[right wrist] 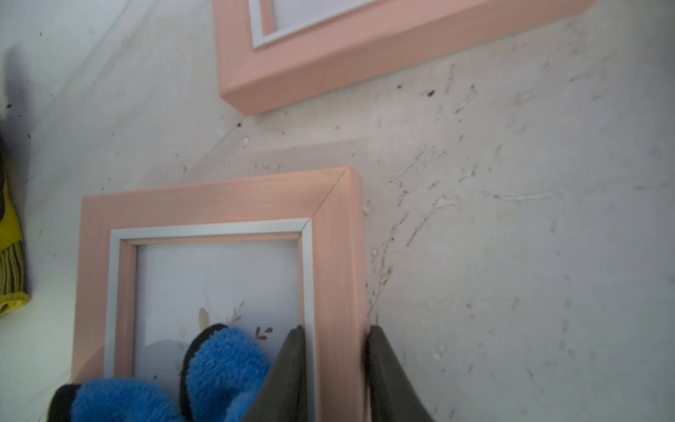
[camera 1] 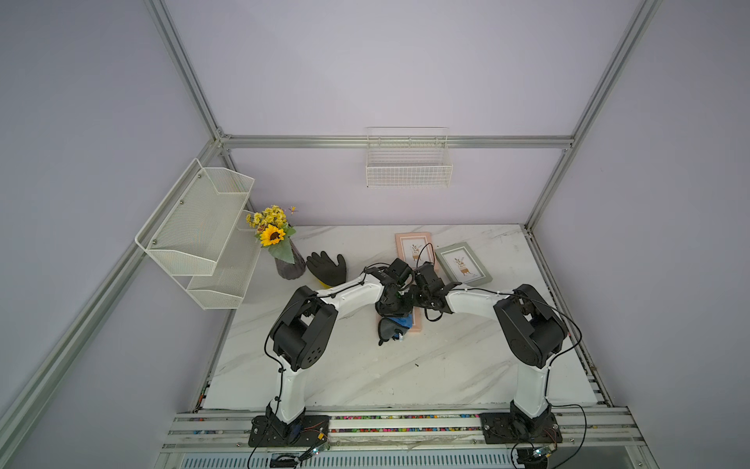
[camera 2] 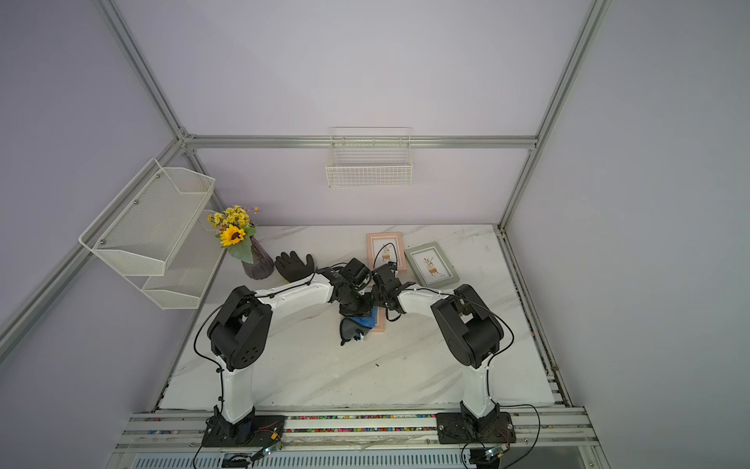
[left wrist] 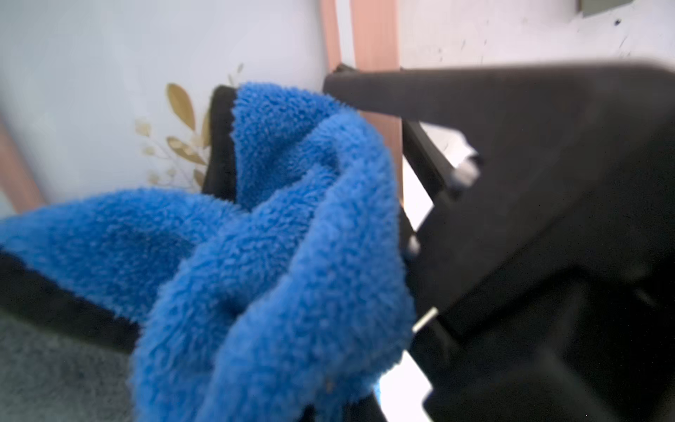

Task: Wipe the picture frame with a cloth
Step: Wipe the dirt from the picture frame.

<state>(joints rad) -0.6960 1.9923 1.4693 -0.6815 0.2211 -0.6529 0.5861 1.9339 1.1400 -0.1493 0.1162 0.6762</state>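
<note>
A pink picture frame (right wrist: 219, 204) lies flat at mid-table, mostly hidden under both wrists in both top views (camera 1: 418, 325) (camera 2: 380, 323). My right gripper (right wrist: 334, 336) is shut on its side bar, one finger (right wrist: 288, 365) on the glass side and the other against the outer edge. The blue cloth (left wrist: 292, 237) with dark edging is bunched on the frame's glass and spills off its near-left side (camera 1: 399, 323). My left gripper (camera 1: 393, 312) is shut on the cloth, its fingertips buried in the folds.
A second pink frame (camera 1: 414, 247) and a grey-green frame (camera 1: 462, 263) lie behind the grippers. A black-and-yellow glove (camera 1: 326, 268) and a vase of flowers (camera 1: 289, 266) sit at the back left. Mesh shelves (camera 1: 203, 227) and a wire basket (camera 1: 408, 168) hang on the walls.
</note>
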